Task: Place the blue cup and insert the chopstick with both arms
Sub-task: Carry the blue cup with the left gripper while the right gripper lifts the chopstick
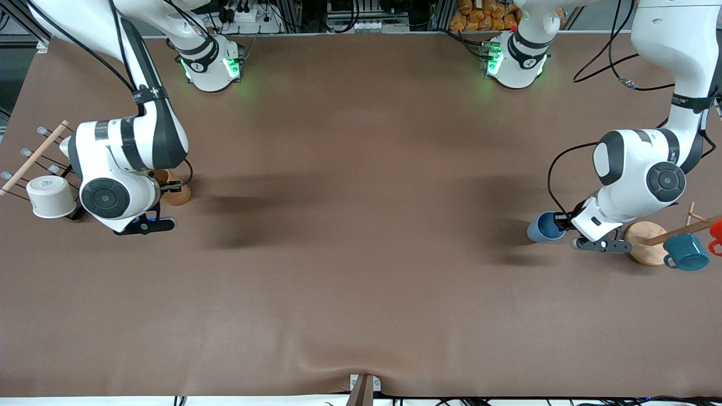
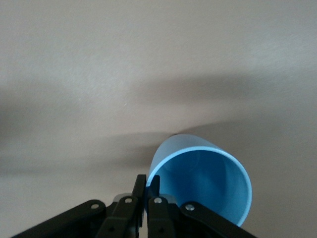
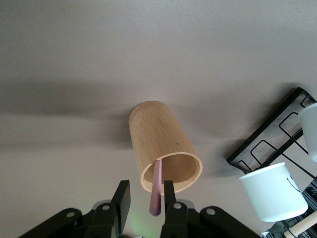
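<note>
- Front view: a brown mat covers the table, slightly rippled at the edge nearest the camera. Both arm bases glow green along the top edge, with cables and equipment crowded above them. The left gripper is at the left arm's end of the table and holds the blue cup upright. Close by stand a round wooden base with a rod, a teal mug and something red at the frame's edge. The right gripper hangs over the wooden holder at the right arm's end, beside a wire rack carrying a white cup.
- Left wrist view: the fingers pinch the blue cup's rim, one inside and one outside. Soft shadows stripe the mat beneath.
- Right wrist view: the fingers stand spread on either side of the pink chopstick, which leans out of the wooden holder's mouth. Whether either finger touches it I cannot tell.
</note>
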### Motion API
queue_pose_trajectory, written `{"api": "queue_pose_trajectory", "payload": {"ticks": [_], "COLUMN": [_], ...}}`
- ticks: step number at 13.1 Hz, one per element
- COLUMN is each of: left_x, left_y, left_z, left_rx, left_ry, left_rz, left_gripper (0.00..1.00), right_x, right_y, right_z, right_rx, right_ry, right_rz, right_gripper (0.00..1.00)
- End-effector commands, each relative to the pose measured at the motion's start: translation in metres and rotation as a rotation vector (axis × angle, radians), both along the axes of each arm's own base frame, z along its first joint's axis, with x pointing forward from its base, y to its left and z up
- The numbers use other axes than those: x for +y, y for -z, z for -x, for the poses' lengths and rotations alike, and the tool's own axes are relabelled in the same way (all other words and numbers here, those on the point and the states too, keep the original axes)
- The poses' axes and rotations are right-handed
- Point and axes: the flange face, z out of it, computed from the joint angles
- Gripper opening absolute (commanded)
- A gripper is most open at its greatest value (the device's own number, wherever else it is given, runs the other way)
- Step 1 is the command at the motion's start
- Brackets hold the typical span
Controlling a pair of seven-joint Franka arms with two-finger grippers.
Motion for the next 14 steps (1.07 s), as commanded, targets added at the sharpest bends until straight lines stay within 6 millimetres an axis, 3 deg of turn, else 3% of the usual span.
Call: {"api": "queue_pose_trajectory", "payload": {"ticks": [1, 3, 7, 10, 14], "left_x": [-0.036, -0.085, -0.210, -0.312, -0.413], "left_y": [-0.030, -0.041, -0.050, -0.050, -0.034], "left_z": [0.000, 0.008, 0.041, 0.089, 0.158], "left_rx": [-0.039, -0.013, 0.011, 0.041, 0.049], "left_ry": [0.058, 0.122, 0.070, 0.004, -0.145], "left_rz": [0.027, 0.050, 0.103, 0.103, 0.082], "left_gripper": [0.00, 0.00, 0.00, 0.00, 0.00], "right_x": [-0.013, -0.013, -0.012, -0.012, -0.012], "right_y": [-0.012, -0.014, -0.017, -0.044, -0.103], "right_z": [0.009, 0.010, 0.009, 0.015, 0.024], "right_rx": [0.003, 0.001, -0.006, -0.011, -0.016], "right_ry": [-0.015, -0.018, -0.015, 0.005, 0.036], "right_rz": [-0.003, -0.005, -0.004, -0.016, -0.036], "right_gripper": [0.27, 0.10, 0.00, 0.00, 0.00]}}
